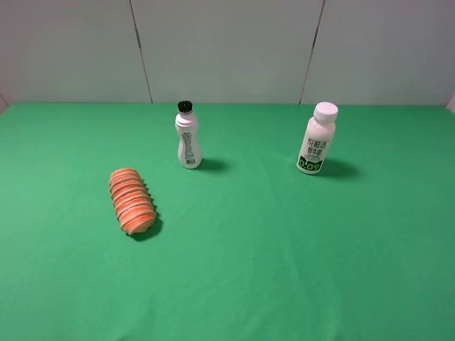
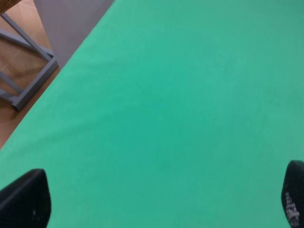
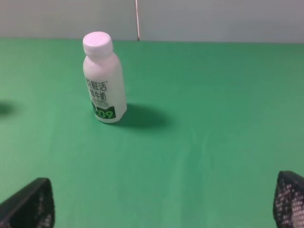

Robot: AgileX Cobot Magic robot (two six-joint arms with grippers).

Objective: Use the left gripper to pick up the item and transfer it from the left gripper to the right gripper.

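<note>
The item point(image 1: 131, 200), an orange ribbed loaf-shaped roll, lies on the green cloth point(image 1: 284, 249) at the left of the exterior high view, with nothing touching it. Neither arm shows in that view. In the left wrist view the left gripper point(image 2: 161, 202) is open, with one black fingertip point(image 2: 23, 199) at each lower corner and only bare green cloth between them. In the right wrist view the right gripper point(image 3: 161, 202) is open and empty, its black fingertips point(image 3: 28, 204) wide apart above the cloth. The item shows in neither wrist view.
A slim white bottle with a black cap point(image 1: 187, 136) stands behind the item. A wider white bottle with a green label point(image 1: 316, 139) stands at the back right and shows in the right wrist view point(image 3: 102, 78). The table's left edge and a grey frame point(image 2: 28, 76) show in the left wrist view.
</note>
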